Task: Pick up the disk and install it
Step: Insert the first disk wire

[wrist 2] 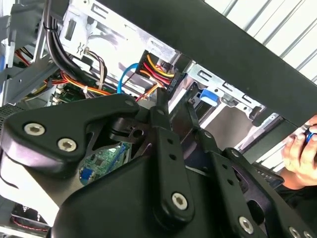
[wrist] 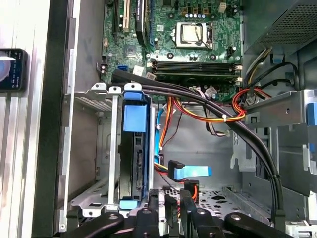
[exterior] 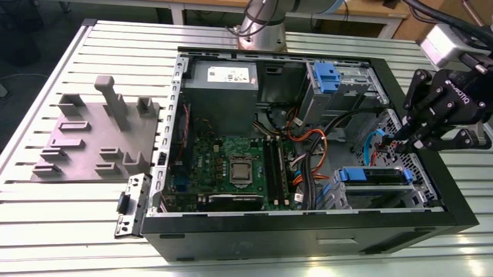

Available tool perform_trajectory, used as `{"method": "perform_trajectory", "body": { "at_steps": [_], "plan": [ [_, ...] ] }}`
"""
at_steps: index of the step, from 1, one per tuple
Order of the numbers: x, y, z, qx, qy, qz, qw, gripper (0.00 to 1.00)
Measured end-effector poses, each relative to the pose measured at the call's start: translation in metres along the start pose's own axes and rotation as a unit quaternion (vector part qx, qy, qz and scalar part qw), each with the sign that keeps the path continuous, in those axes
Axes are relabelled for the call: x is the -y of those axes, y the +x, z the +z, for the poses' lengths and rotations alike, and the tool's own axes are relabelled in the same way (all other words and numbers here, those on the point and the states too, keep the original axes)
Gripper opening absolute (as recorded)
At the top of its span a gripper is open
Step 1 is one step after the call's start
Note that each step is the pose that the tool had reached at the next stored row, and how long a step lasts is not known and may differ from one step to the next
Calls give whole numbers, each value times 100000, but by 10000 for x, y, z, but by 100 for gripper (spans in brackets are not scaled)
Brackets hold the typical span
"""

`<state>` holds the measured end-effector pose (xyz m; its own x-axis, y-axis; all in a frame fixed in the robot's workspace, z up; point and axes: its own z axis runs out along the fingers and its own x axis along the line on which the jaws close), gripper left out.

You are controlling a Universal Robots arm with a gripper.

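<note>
Pincer (exterior: pixel 399 140) hangs over the PC case (exterior: pixel 231 231) at 3 o'clock, part open w/ nothing in it. Disk (exterior: pixel 375 176) sits in drive cage (wrist: pixel 106 144) at 5 o'clock, just below pincer.

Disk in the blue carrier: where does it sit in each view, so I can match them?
Exterior view: disk in the silver cage, toward the exterior view's right.
First wrist view: disk edge-on in that cage.
Second wrist view: probably the blue tab.
Shared landmark: orange-yellow cables.
</note>
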<state>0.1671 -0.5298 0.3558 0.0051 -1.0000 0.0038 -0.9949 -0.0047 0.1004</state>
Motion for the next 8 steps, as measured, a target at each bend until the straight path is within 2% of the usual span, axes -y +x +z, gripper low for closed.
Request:
{"method": "perform_trajectory", "body": {
  "at_steps": [8],
  "plan": [
    [50,-28,80,-678,-130,67,99998,31]
  ]
}}
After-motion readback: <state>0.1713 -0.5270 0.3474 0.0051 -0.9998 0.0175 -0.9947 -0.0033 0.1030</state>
